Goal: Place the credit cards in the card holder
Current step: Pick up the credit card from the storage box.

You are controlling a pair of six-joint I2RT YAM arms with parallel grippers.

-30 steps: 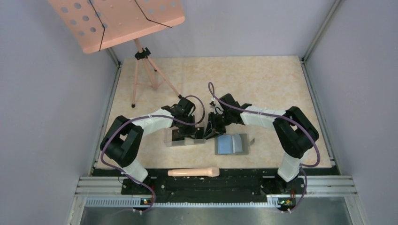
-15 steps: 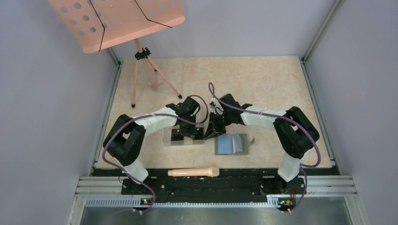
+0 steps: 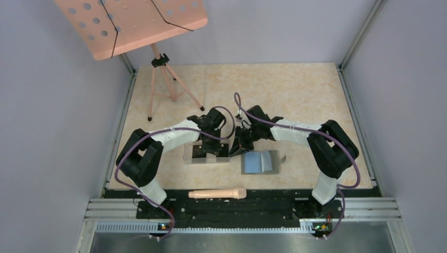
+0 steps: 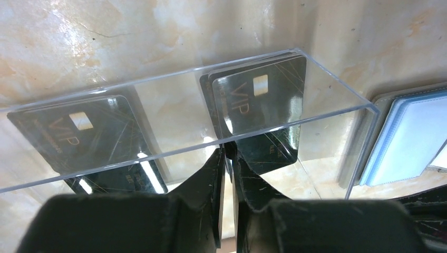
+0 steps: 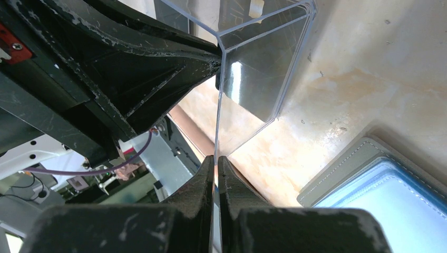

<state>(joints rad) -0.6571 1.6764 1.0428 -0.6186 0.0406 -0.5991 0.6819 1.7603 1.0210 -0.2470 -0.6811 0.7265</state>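
Note:
A clear plastic box [image 3: 205, 156] lies left of the open gray card holder [image 3: 259, 162], whose bluish inside faces up. Black credit cards marked VIP stand in the box's right end [image 4: 258, 100], and another lies at its left end [image 4: 68, 132]. My left gripper [image 4: 229, 152] reaches into the box, its jaws shut on the edge of the upright credit card. The right gripper [image 5: 215, 161] is shut on the box's thin end wall [image 5: 248, 68]. The card holder [image 4: 411, 137] lies just right of the box, and its stitched corner [image 5: 369, 174] shows in the right wrist view.
A wooden rolling-pin-shaped handle [image 3: 217, 194] lies on the black strip at the near edge. A pink perforated music stand [image 3: 132, 21] on a tripod [image 3: 163, 84] stands at the back left. Gray walls enclose the table.
The left wrist has shifted a little to the right over the box, and both grippers have closed down. The right arm, box and card holder have stayed put.

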